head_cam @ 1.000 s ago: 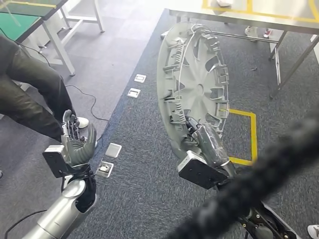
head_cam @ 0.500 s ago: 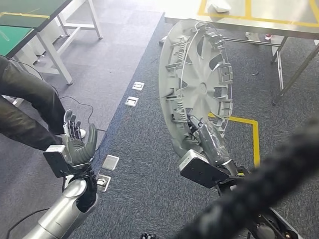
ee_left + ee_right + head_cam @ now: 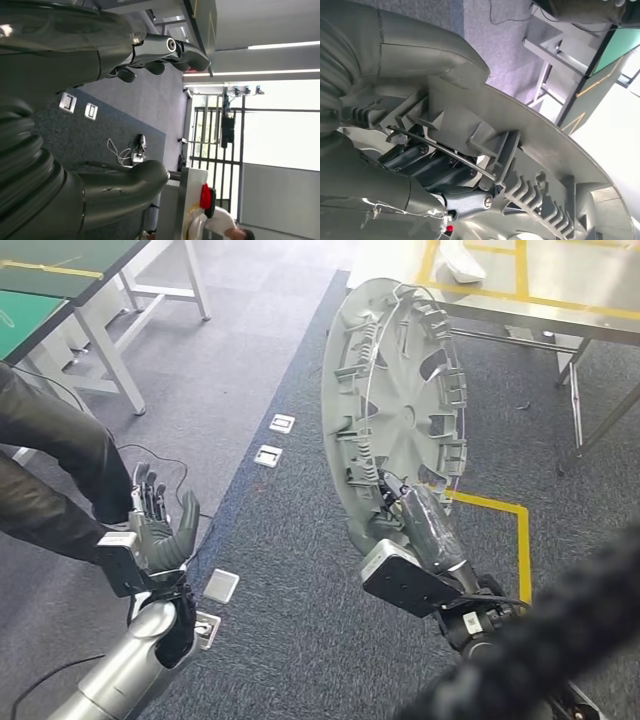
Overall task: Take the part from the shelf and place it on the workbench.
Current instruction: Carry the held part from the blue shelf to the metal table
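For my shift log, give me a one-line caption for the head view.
Right hand holds the grey wheel cover upright above the carpet; left hand open.

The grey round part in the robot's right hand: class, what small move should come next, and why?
Probably carry the grey round part forward toward the workbench. The right hand grips its lower rim, holding it upright above the carpet, short of the bench; the left hand is open and holds nothing.

part: grey, ribbed
carpet: dark blue-grey with yellow line
table: pale, yellow stripes
left hand: dark grey
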`<action>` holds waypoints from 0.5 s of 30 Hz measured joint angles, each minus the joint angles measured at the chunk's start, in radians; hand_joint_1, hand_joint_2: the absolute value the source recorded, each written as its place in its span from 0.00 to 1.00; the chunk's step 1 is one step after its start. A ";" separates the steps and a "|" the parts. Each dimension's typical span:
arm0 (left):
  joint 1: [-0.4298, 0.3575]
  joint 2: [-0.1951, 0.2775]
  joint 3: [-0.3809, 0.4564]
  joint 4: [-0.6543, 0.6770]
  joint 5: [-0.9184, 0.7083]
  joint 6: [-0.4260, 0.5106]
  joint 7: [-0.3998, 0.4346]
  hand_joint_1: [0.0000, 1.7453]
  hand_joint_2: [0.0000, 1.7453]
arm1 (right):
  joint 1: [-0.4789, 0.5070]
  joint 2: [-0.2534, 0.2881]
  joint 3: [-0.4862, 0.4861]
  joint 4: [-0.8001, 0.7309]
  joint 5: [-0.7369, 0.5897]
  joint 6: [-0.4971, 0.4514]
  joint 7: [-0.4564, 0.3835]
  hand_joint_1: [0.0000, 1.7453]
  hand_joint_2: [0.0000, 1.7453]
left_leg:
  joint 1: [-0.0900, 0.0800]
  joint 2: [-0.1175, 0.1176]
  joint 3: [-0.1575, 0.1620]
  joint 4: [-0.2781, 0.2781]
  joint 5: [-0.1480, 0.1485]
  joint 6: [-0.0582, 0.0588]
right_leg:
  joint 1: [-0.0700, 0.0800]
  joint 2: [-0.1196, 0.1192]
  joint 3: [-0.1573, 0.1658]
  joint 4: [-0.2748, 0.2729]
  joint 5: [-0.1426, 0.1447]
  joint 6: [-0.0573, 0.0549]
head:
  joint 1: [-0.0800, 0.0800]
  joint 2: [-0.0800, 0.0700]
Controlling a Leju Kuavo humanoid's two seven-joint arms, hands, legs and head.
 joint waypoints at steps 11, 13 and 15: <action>-0.034 -0.007 -0.002 -0.003 -0.003 -0.003 0.002 0.00 1.00 | 0.007 0.000 -0.019 -0.002 0.011 0.000 0.011 1.00 1.00 | 0.000 0.001 -0.102 0.255 -0.112 -0.049 | 0.006 0.005 0.088 -0.182 0.128 -0.048 | -0.001 0.000; -0.033 -0.008 -0.002 -0.003 -0.003 -0.003 0.002 0.00 1.00 | 0.014 -0.001 -0.020 -0.002 0.012 0.000 0.011 1.00 1.00 | 0.001 0.001 -0.169 0.309 -0.133 -0.049 | 0.006 0.007 0.107 -0.182 0.110 -0.048 | -0.001 0.000; -0.033 -0.008 -0.002 -0.003 -0.003 -0.003 0.002 0.00 1.00 | 0.018 -0.001 -0.021 -0.002 0.012 0.000 0.011 1.00 1.00 | 0.001 0.001 -0.165 0.221 -0.070 -0.044 | 0.006 0.008 0.135 -0.182 0.088 -0.045 | -0.001 0.000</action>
